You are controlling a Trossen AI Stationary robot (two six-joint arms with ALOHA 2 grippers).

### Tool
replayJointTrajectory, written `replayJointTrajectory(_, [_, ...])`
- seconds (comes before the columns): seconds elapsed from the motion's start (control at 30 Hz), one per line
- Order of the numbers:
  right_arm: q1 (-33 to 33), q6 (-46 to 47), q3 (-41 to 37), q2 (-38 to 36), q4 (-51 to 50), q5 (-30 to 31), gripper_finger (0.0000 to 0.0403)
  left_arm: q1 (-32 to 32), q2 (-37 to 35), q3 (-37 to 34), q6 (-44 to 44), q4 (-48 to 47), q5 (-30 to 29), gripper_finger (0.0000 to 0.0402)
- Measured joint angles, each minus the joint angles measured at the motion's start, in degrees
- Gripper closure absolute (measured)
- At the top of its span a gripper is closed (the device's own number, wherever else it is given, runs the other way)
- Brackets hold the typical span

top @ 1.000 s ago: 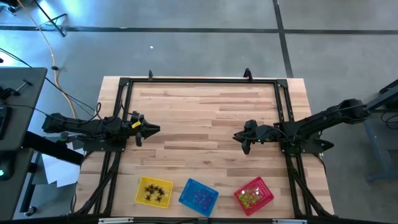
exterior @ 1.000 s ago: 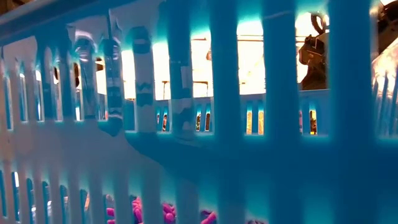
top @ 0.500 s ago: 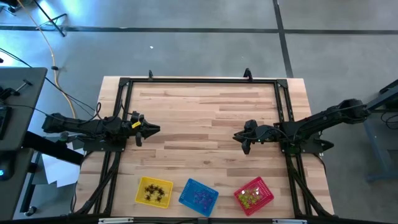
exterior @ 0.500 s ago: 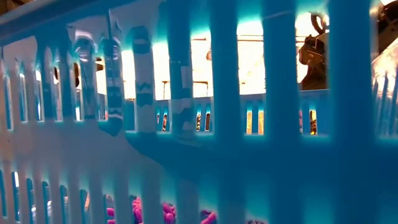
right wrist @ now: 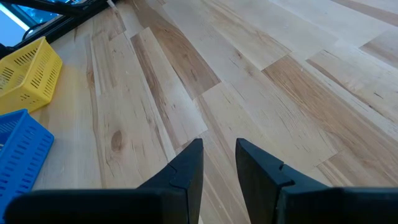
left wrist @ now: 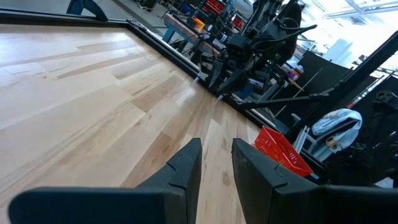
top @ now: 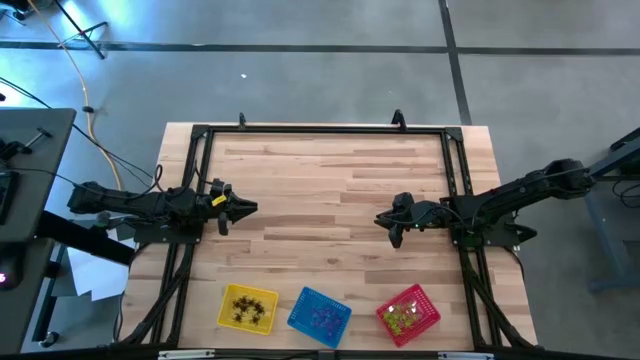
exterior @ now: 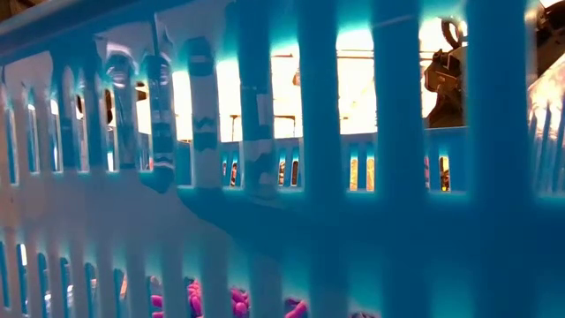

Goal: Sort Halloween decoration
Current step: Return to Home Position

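The Halloween decoration lies sorted in three mesh baskets at the table's near edge: black pieces (top: 248,310) in the yellow basket (top: 228,296), purple ones (top: 322,316) in the blue basket (top: 300,305), yellow-green ones (top: 402,314) in the red basket (top: 428,318). My left gripper (top: 250,208) hovers at the table's left side, pointing right, slightly open with nothing between its fingers (left wrist: 186,165). My right gripper (top: 382,219) hovers at the right side, pointing left and tipped down, also slightly open and holding nothing (right wrist: 219,152).
A black frame (top: 320,130) runs round the table's top. The blue basket's wall (exterior: 265,177) fills the low view, with purple pieces (exterior: 234,300) behind it. Bare wood (top: 320,190) spreads between the two grippers and toward the far edge.
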Motion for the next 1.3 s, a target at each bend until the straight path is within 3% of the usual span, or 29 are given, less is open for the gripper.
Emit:
replayJointTrajectory(0.3, [0.0, 0.4, 0.0, 0.0, 0.3, 0.5, 0.0311, 0.0, 0.0, 0.0, 0.0, 0.0, 0.0, 0.0323])
replayJointTrajectory(0.47, [0.0, 0.9, 0.0, 0.0, 0.8, 5.5, 0.0311, 0.0, 0.0, 0.0, 0.0, 0.0, 0.0, 0.0323])
replayJointTrajectory(0.7, [0.0, 3.2, 0.0, 0.0, 1.2, 2.3, 0.0311, 0.0, 0.0, 0.0, 0.0, 0.0, 0.0, 0.0323])
replayJointTrajectory(1.3, [0.0, 3.0, 0.0, 0.0, 1.2, 2.1, 0.0311, 0.0, 0.0, 0.0, 0.0, 0.0, 0.0, 0.0323])
